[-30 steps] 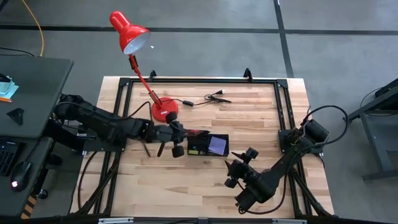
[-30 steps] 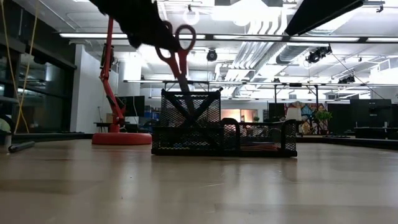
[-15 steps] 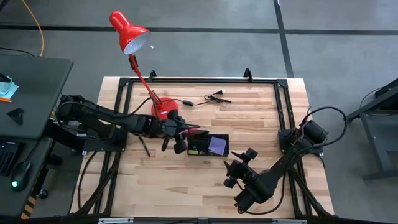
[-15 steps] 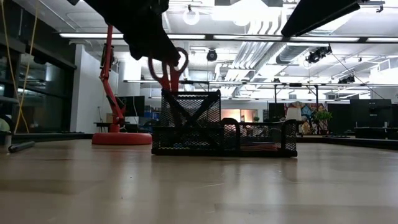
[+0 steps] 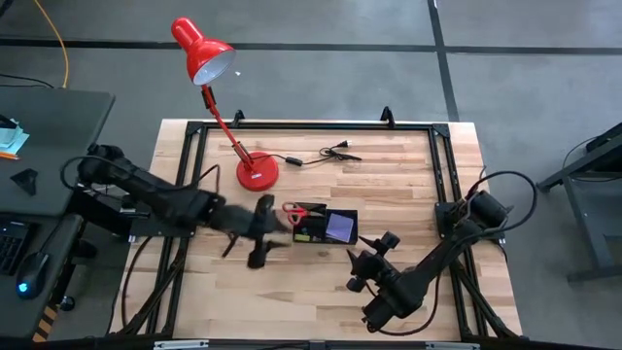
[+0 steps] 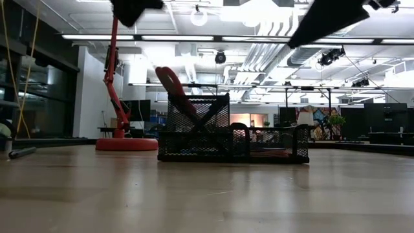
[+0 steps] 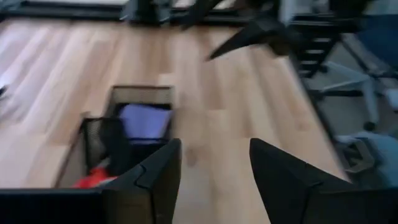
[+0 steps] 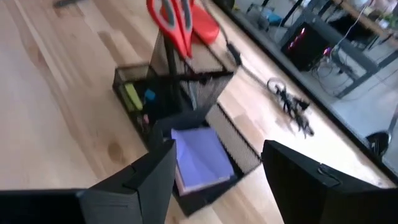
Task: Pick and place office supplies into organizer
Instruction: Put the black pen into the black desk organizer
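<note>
Your left gripper (image 5: 260,233) has let go: its fingers (image 7: 152,177) stand wide with nothing between them, and it has drawn back from the organizer (image 5: 324,227) toward the table's left edge. A second ago it was still over the tall mesh cup with the red-handled scissors (image 5: 299,211) in its grip. Now the scissors stand on their own in that cup, blades down and handles leaning out over the rim, as the low view shows (image 6: 172,83). I'd call that item placed, though the lean suggests it sits loosely and a knock could tip it out.

The purple sticky-note pad (image 8: 198,158) already lies in the organizer's low open compartment, on the side toward the right edge. Your right gripper (image 5: 372,267) hovers just off the organizer's near right corner, fingers (image 8: 144,177) parted and empty; it has barely shifted.

A thin black pen (image 5: 227,243) lies on the wood near your left gripper and looks like the next pick. The red desk lamp (image 5: 257,173) and black cable (image 5: 326,153) sit toward the far edge, clear of the organizer. The scissor handles overhang the cup, so approach carefully from that side.
</note>
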Available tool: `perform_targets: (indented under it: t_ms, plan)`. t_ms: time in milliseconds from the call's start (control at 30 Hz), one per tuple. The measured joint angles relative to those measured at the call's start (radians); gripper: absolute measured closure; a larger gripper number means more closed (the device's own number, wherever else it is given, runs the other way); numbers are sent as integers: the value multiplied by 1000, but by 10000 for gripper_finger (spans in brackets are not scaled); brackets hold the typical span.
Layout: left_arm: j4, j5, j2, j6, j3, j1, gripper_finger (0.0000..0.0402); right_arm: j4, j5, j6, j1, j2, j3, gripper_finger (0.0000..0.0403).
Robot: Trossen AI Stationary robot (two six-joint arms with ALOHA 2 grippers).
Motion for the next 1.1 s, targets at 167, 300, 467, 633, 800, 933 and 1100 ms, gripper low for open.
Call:
perform_targets:
  t_ms: [167, 300, 467, 633, 800, 933, 1100]
  plan:
    - [8, -80, -37, 5, 0, -133, 233, -2, -38, 1, 0, 16, 0, 172]
    - [-49, -190, -69, 3, 0, -225, 233, -18, 58, -19, 24, 16, 0, 168]
    - [-15, -375, -79, -20, -66, -360, 234, -24, 88, -20, 39, 15, -21, 167]
    - [99, -436, -96, -39, -171, -438, 234, -38, 172, 158, 64, 5, -117, 166]
    - [229, -262, -118, 14, -270, -455, 235, -42, 182, 297, 94, -64, -249, 166]
    - [276, -109, -142, 98, -316, -454, 234, -13, 255, 376, 116, -147, -405, 166]
    - [277, 26, -225, 202, -361, -454, 236, -12, 238, 360, 145, -203, -601, 166]
